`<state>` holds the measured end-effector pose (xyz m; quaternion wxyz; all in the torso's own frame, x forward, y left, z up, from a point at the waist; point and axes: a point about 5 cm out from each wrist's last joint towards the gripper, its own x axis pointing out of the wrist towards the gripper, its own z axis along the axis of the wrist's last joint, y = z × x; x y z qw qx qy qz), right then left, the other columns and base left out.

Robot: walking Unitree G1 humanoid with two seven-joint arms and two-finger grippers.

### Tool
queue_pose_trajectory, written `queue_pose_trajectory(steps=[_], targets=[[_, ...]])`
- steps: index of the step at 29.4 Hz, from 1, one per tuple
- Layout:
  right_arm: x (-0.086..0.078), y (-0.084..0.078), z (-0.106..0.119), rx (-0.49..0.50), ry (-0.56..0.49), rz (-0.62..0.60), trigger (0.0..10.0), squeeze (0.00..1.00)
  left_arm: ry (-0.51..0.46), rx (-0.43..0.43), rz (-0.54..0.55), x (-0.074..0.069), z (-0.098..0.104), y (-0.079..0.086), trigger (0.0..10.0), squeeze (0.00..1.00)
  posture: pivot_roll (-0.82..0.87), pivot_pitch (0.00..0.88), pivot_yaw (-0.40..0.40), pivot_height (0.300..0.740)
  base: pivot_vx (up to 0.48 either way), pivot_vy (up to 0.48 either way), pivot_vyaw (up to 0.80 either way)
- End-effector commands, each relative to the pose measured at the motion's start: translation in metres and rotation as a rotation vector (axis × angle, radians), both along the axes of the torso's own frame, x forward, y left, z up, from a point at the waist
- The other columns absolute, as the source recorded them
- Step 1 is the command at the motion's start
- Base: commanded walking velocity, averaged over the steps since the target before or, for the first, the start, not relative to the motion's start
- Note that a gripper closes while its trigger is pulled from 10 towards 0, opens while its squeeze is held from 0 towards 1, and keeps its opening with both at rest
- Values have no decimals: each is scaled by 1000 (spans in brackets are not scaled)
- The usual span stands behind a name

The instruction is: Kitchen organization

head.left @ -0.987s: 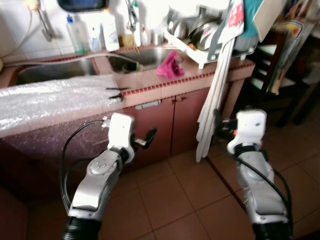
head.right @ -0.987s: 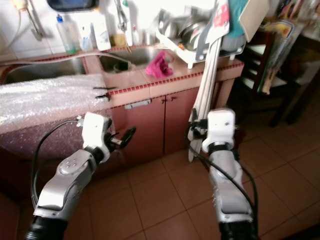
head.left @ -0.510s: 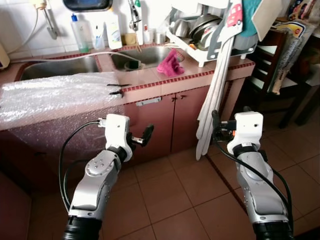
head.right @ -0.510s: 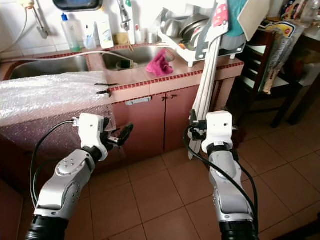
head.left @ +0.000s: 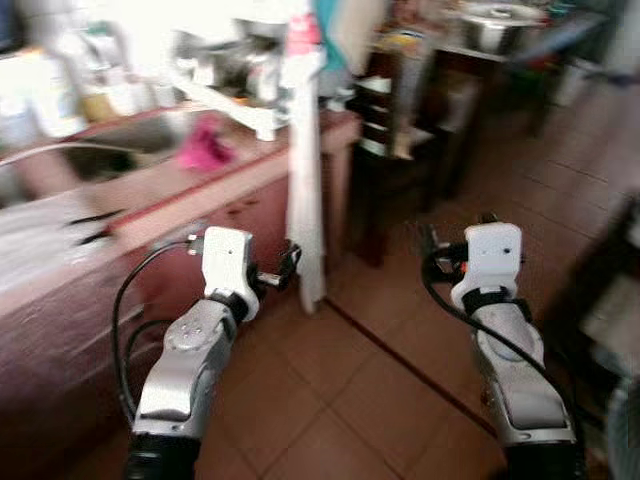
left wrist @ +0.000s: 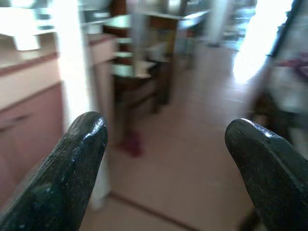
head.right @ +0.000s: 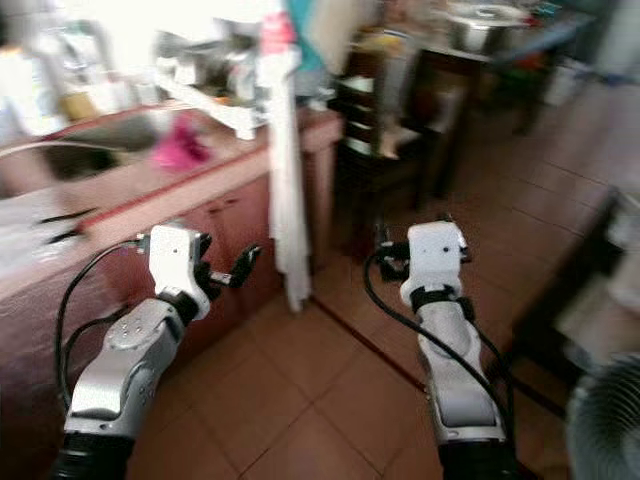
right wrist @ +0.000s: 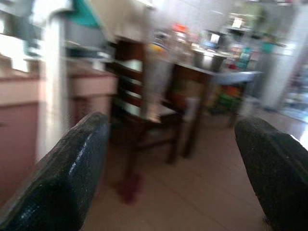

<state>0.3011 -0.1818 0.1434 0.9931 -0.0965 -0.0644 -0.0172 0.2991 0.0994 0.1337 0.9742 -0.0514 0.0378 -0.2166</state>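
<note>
Flanking blurred tiled floor (head.left: 370, 370): pink counter (head.left: 150, 185), dark chair (head.left: 395, 130).

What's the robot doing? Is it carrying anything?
No, it isn't carrying anything. Both arms are held out in front over the tiled floor, and the left gripper and right gripper are open with nothing between their fingers. The pictures are blurred, so the robot seems to be on the move. The kitchen counter with a pink cloth on it lies to its left, and a dark wooden chair and a table are ahead.
</note>
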Motion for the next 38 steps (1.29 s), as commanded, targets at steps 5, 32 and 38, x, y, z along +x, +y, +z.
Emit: queue_pose_trajectory(steps=[5,32,38], targets=[[2,15,4,17,-18,48,10000,0,-4,26,42,1,-1,14,10000,0,47,0,18,740,449,0,-374],[3,21,2,-5,-9,75,10000,0,5,26,64,4,-4,12,10000,0,40,0,13,740,274,0,16],[2,21,2,-3,-6,77,10000,0,9,20,70,4,-4,12,10000,0,42,0,13,740,0,-101,665]])
